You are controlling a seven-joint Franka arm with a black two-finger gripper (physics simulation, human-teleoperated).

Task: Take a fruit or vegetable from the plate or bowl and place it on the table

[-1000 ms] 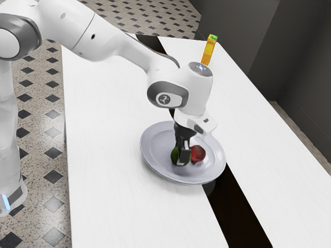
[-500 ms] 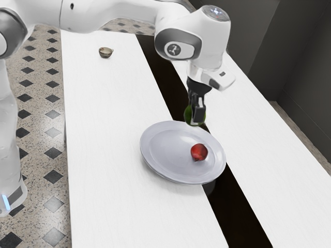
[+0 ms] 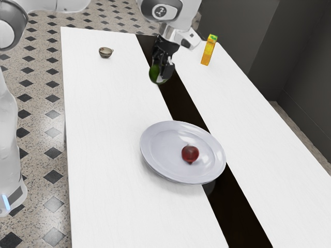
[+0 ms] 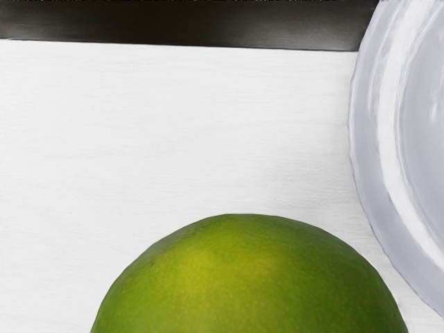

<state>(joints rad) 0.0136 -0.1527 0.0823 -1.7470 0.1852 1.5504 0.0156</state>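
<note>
In the exterior view my gripper (image 3: 162, 71) is shut on a green round fruit (image 3: 155, 74), up in the air over the table (image 3: 114, 103), beyond the plate. The plate (image 3: 160, 164) is pale and round, and a dark red fruit (image 3: 190, 154) lies on it. From the wrist view, the green fruit (image 4: 250, 277) looms large at the lower edge, with bare white table (image 4: 173, 125) beneath it and the plate (image 4: 385, 152) off to one side of it.
A small bowl (image 3: 105, 52) stands near the table's far end at the exterior view's left. An orange carton with a green top (image 3: 208, 50) stands by the far corner at the exterior view's right. A dark stripe (image 3: 189, 114) runs along the table.
My hand has lifted the green fruit off the plate and carried it away toward the table's far end. On the plate, the red fruit has shifted a little toward the exterior view's left.
</note>
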